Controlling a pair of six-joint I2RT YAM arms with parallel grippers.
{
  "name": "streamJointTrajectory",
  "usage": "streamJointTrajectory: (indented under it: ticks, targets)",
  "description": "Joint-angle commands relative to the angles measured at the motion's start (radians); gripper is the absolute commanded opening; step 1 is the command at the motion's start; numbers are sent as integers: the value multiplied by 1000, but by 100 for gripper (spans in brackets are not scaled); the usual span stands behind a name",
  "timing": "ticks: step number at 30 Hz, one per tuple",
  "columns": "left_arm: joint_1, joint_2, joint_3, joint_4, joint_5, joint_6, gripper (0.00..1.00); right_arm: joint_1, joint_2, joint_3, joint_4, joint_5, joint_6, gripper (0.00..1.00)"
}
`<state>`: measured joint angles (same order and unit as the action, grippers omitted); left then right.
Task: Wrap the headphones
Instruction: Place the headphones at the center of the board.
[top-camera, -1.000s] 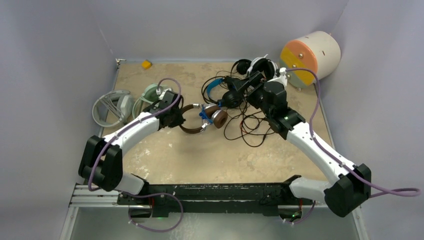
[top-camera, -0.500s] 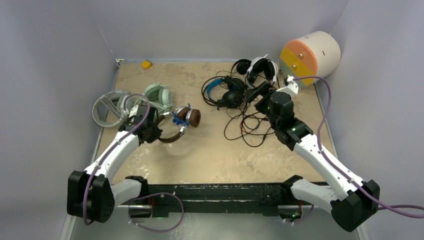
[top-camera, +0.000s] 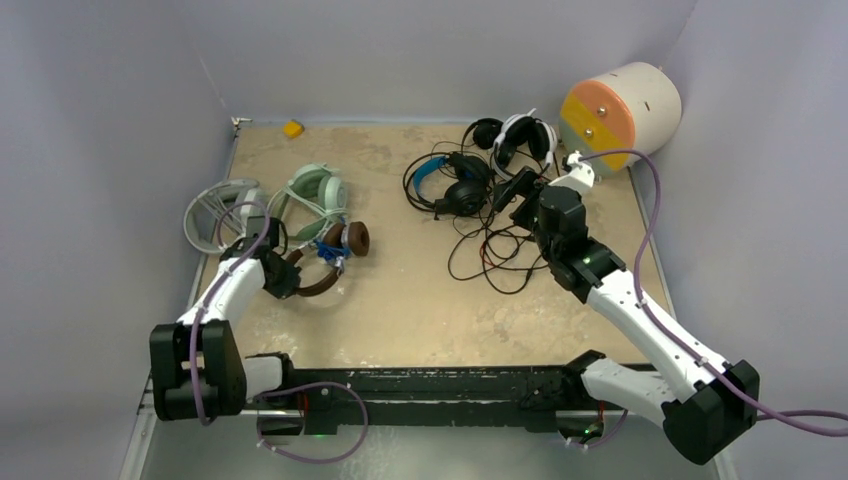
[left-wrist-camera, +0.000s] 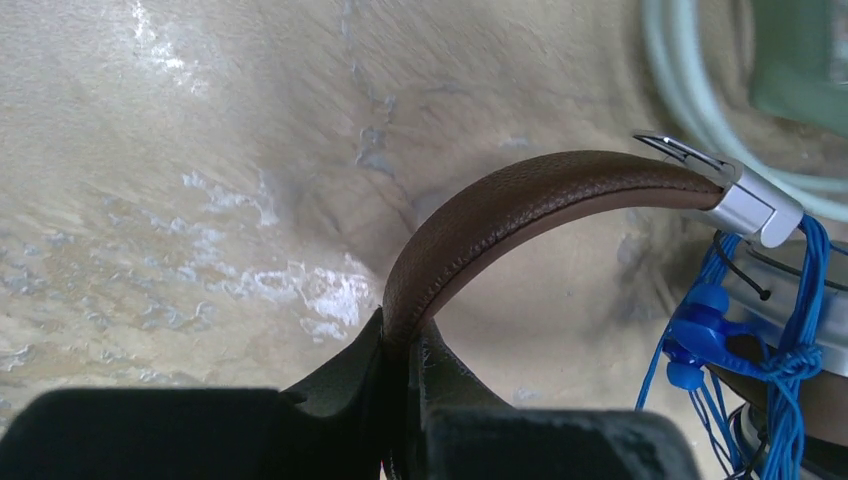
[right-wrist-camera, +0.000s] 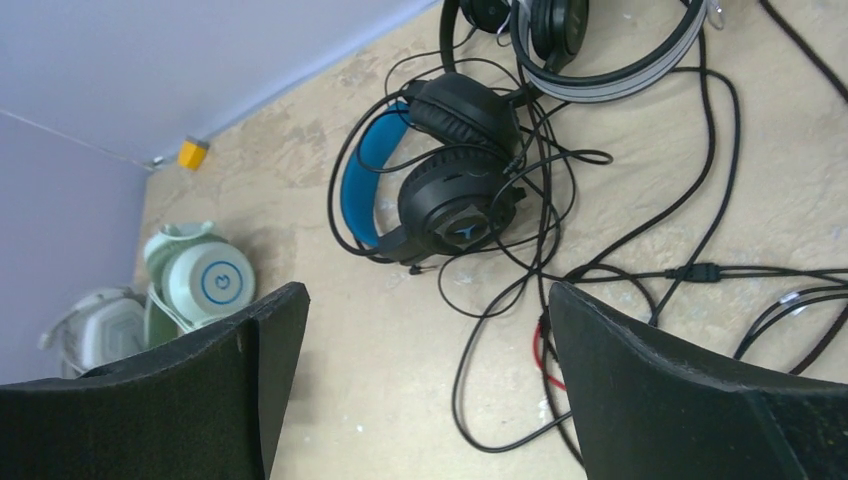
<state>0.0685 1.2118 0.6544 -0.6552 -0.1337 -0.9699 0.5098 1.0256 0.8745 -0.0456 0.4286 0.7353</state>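
Brown padded headband (left-wrist-camera: 540, 195) of the brown headset (top-camera: 335, 258), lying just beside the mint-green headset (top-camera: 318, 190), sits pinched in the left gripper (left-wrist-camera: 405, 345); probably light, stiff there, its blue cable (left-wrist-camera: 790, 340) floppy; the right gripper (right-wrist-camera: 420, 300) gapes above loose black cables (right-wrist-camera: 697, 270).

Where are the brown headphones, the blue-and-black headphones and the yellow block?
brown headphones (left-wrist-camera: 520, 205): left wrist view, on the headband.
blue-and-black headphones (right-wrist-camera: 455, 215): right wrist view, on an ear cup.
yellow block (top-camera: 292, 128): top view, its top face.
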Motion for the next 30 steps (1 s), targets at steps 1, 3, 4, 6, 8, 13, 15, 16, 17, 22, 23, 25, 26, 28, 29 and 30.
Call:
streamJointTrajectory:
  ticks: [1, 3, 4, 6, 8, 13, 15, 16, 17, 22, 23, 25, 26, 28, 29, 30]
  targets:
    - [43, 63, 40, 137, 29, -62, 0, -2, 9, -2, 33, 28, -153, 93]
    - [43, 101, 50, 179, 53, -80, 0, -2, -2, -5, 28, 34, -161, 93]
    - [44, 121, 55, 200, 63, -89, 0, -2, -9, -10, 34, 34, -166, 93]
    - [44, 159, 76, 223, 64, -119, 0, -1, -21, -16, 41, 29, -175, 93]
    - [44, 195, 105, 247, 56, -150, 0, -1, -24, -17, 41, 29, -190, 94]
    - [40, 296, 213, 329, 52, -198, 0, -2, 7, -7, 41, 49, -244, 96]
    - [39, 348, 275, 338, 56, -194, 2, -2, 22, -4, 41, 75, -263, 96]
    - [38, 377, 315, 333, 61, -182, 3, -2, 29, -2, 41, 84, -272, 95]
    - [37, 404, 348, 326, 60, -174, 4, -2, 36, -2, 41, 107, -273, 95]
    - [34, 473, 400, 325, 67, -148, 16, -2, 36, -10, 41, 130, -274, 95]
    - [28, 471, 398, 320, 58, -147, 25, -2, 28, -13, 56, 125, -275, 95]
    - [14, 462, 409, 280, 24, -142, 42, -2, 18, -23, 72, 125, -279, 95]
    - [3, 452, 416, 259, 7, -138, 50, -2, 12, -28, 79, 125, -281, 95]
    - [-24, 420, 422, 228, -32, -134, 61, -2, 8, -32, 85, 128, -284, 95]
    - [-42, 400, 419, 219, -51, -132, 67, -2, 10, -30, 85, 127, -289, 96]
    - [-56, 378, 416, 207, -64, -132, 68, -2, 13, -29, 87, 123, -297, 96]
